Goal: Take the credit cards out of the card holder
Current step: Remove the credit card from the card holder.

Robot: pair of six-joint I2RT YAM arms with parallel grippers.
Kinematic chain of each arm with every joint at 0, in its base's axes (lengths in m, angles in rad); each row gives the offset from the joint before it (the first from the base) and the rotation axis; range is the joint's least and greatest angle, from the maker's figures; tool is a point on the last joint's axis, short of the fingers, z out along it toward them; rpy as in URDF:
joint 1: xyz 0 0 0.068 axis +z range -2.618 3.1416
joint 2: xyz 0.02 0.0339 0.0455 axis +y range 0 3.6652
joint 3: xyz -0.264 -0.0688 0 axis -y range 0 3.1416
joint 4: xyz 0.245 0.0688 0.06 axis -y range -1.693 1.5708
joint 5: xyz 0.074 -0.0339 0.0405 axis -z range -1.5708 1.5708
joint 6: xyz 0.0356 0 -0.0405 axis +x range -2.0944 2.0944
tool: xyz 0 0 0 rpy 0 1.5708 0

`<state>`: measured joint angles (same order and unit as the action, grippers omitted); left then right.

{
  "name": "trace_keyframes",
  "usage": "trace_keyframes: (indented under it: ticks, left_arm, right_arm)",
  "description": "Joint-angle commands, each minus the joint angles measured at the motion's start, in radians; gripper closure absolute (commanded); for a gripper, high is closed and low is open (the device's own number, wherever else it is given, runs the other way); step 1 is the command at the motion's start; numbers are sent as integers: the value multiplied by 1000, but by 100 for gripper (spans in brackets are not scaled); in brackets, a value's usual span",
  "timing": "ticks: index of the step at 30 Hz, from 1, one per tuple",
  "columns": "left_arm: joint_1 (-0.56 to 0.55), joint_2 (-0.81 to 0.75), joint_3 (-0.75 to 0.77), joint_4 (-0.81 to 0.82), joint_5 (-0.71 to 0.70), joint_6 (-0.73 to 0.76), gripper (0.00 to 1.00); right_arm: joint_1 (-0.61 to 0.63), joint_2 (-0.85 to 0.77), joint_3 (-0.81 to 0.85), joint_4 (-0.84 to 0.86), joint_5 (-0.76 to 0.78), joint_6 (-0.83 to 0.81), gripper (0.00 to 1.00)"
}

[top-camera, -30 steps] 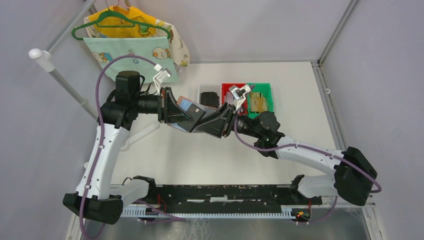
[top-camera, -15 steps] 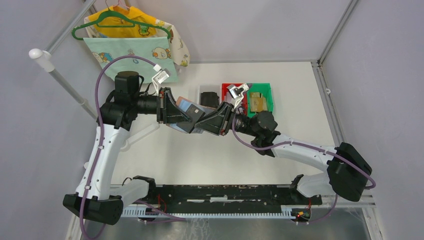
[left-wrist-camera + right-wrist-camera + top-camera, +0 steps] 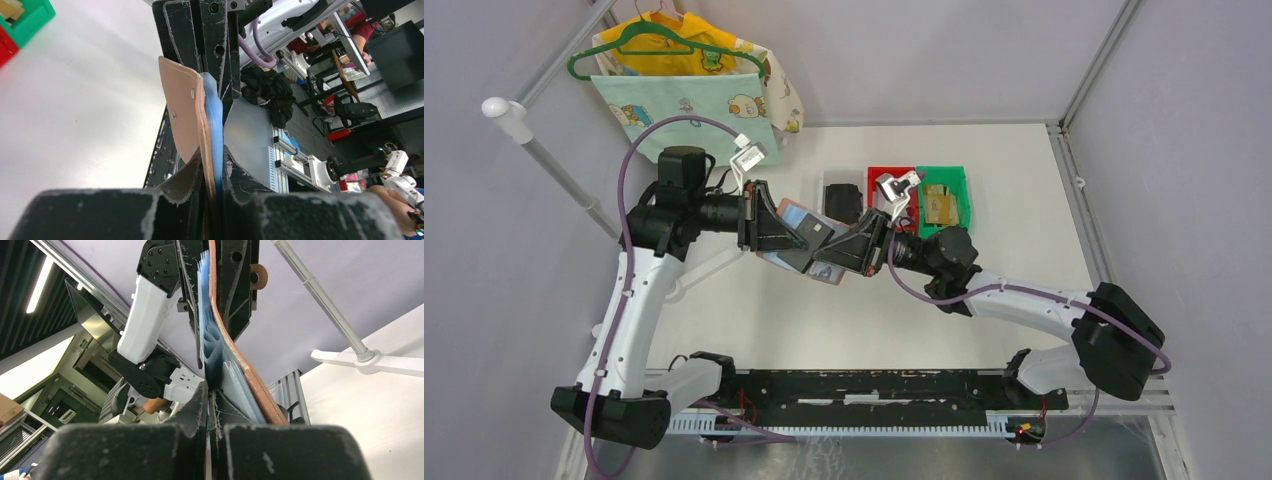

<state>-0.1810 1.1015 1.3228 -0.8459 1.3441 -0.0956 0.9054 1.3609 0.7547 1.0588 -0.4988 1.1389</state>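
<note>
Gripping the card holder [image 3: 182, 110], left pincer [image 3: 212, 166] and right pincer [image 3: 209, 396] obscure it.

The table [image 3: 1004, 260] under me is flat and white, with grey walls along its left, far and right edges. Toward the far side three things sit in a row on it: a black block [image 3: 842, 200], then a red bin [image 3: 882, 176], then a green bin [image 3: 955, 178] touching the red one, with tan pieces [image 3: 939, 205] inside. On my left the white foot [image 3: 370, 362] of a pole stand rests flat on the top. A black rail [image 3: 874, 385] runs along the near edge.
</note>
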Motion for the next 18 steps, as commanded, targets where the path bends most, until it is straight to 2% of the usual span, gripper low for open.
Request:
trace_keyframes:
  ticks: [1, 9, 15, 18]
  left_arm:
    - [-12, 16, 23, -72, 45, 74, 87]
    - [-12, 23, 41, -73, 52, 69, 94]
    - [-12, 18, 41, -73, 50, 68, 97]
    - [-14, 12, 37, -73, 42, 72, 98]
  right_arm:
    - [-2, -44, -34, 173, 27, 20, 100]
    - [-2, -72, -119, 205, 27, 12, 100]
    - [-1, -70, -113, 199, 27, 5, 100]
    - [2, -58, -91, 194, 28, 7, 81]
